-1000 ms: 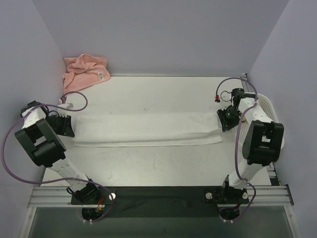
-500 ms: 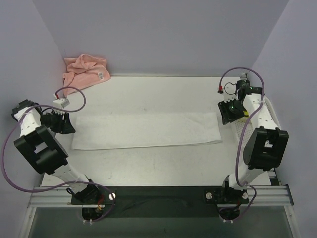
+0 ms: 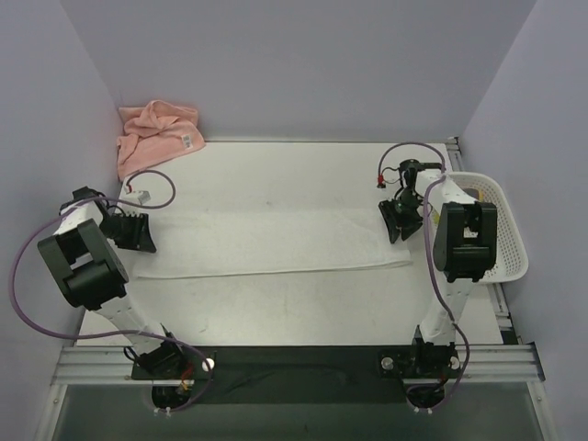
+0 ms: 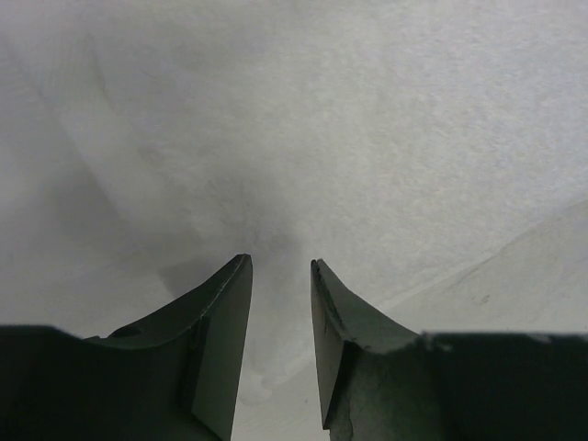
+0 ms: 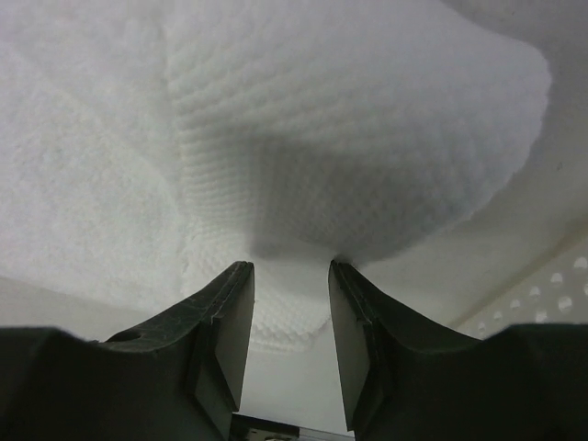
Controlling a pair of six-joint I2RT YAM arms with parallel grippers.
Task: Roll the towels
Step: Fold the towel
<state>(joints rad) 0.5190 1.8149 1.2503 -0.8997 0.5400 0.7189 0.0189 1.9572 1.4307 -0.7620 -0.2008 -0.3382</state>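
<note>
white towel (image 3: pixel 276 241) lies flat and long across the middle of the tabletop (image 3: pixel 294 170), smoothed out but with no roll begun; left gripper (image 3: pixel 138 234) sits at its left end, jaws part open above the cloth with nothing between them, so it is not pinching that edge yet; right gripper (image 3: pixel 397 220) is at the right end, and its wrist view shows the jaws part open over the terry, with no cloth nipped or lifted; so the spreading looks done, the rolling itself is all to come; pink towel (image 3: pixel 156 133) is a crumpled heap in the far left corner, well apart and untouched, so it needs laying out and rolling too; basket (image 3: pixel 514 248) stands at the right edge just beside the right arm, close enough to crowd that arm's swing; nothing lies on the white towel to block a roll along its length
</note>
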